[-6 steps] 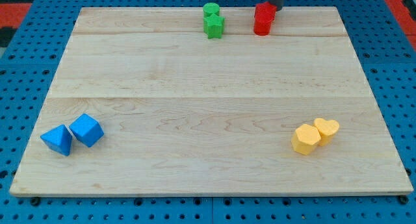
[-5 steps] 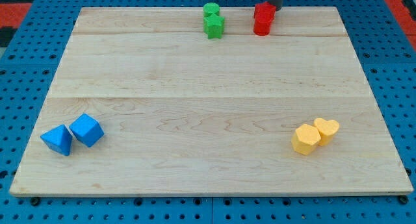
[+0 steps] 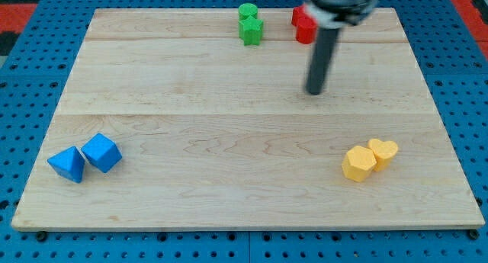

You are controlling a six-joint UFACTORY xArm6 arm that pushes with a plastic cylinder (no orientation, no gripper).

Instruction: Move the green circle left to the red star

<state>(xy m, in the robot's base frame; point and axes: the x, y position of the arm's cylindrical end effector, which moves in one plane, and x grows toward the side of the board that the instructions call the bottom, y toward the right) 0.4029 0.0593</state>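
Note:
The green circle (image 3: 247, 11) sits at the board's top edge, touching a second green block (image 3: 251, 30) just below it. Two red blocks (image 3: 303, 24) stand to their right at the top edge, partly hidden behind the rod; which one is the star I cannot tell. My tip (image 3: 315, 91) rests on the bare board below the red blocks, well to the right of and below the green circle, touching no block.
Two blue blocks (image 3: 84, 158) lie at the lower left. A yellow block (image 3: 358, 164) and a yellow heart (image 3: 383, 151) touch each other at the lower right. The wooden board (image 3: 229, 202) lies on a blue pegboard.
The rod has swung down from the top edge behind the red blocks onto the board's upper middle. The red blocks appear shifted slightly left. The other blocks have not moved.

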